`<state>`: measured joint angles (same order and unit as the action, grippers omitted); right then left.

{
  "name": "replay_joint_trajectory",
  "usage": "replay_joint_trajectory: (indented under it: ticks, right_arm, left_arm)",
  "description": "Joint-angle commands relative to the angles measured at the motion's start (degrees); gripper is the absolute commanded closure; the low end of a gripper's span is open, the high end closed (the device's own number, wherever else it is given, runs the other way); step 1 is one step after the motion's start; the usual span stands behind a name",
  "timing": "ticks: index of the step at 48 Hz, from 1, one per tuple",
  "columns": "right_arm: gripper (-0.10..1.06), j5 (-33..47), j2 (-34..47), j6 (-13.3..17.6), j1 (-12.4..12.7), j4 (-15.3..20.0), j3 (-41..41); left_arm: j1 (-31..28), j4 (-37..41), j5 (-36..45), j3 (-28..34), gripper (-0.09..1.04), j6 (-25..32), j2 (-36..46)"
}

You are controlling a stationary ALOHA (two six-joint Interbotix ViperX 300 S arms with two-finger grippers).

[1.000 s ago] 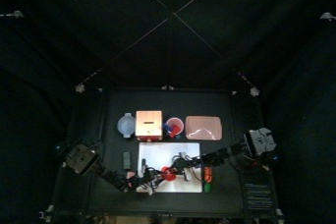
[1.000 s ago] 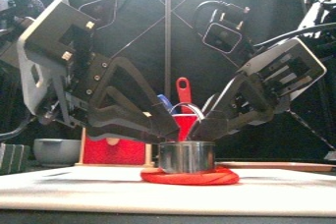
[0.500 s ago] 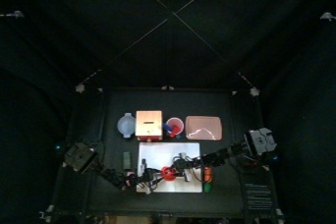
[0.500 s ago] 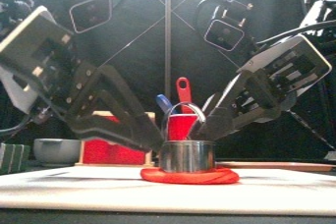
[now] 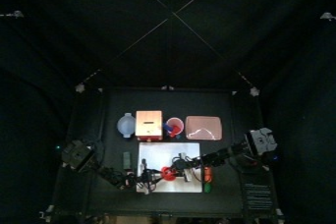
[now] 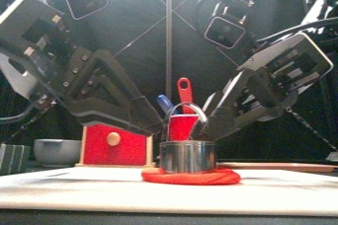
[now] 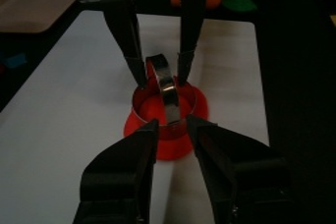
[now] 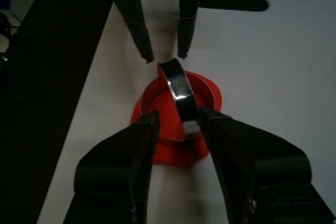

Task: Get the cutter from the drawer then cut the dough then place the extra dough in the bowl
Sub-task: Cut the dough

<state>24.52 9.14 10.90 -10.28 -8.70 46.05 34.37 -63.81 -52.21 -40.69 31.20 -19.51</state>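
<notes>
stiff cutter [image 6: 189, 156] was clamped by its rim in the right gripper [image 8: 179, 115]; the left gripper [image 7: 178, 125] was held parted, empty; dough [image 6: 192, 177] was judged soft.

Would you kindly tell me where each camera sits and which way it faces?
Top: high above, looking down at the table; arms enter from both sides.
Front: table's front edge, looking level at the cutter on the dough; both arms descend.
Left wrist: on the left arm, facing its own jaws, the right gripper beyond.
Right wrist: on the right arm, facing its own jaws, the left gripper beyond.
Both wrist views share the cutter.
</notes>
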Motion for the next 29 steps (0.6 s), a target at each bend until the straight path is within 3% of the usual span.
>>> replay_joint_trajectory:
  ticks: [1, 11, 29]
  right_arm:
    - [0.2, 0.2, -2.2, 0.3, 0.0, -0.1, -1.1]
    - [0.2, 0.0, -2.2, 0.3, 0.1, -0.1, -1.7]
    - [0.21, 0.0, -2.2, 0.0, 0.1, -0.1, -2.0]
  left_arm:
    - [-0.4, -0.2, -0.1, 0.4, 0.3, -0.1, 1.5]
    - [-0.9, -0.2, 0.6, 0.7, 0.38, -0.1, 1.1]
    - [-2.3, -0.3, 3.6, 1.6, 0.42, -0.2, -0.4]
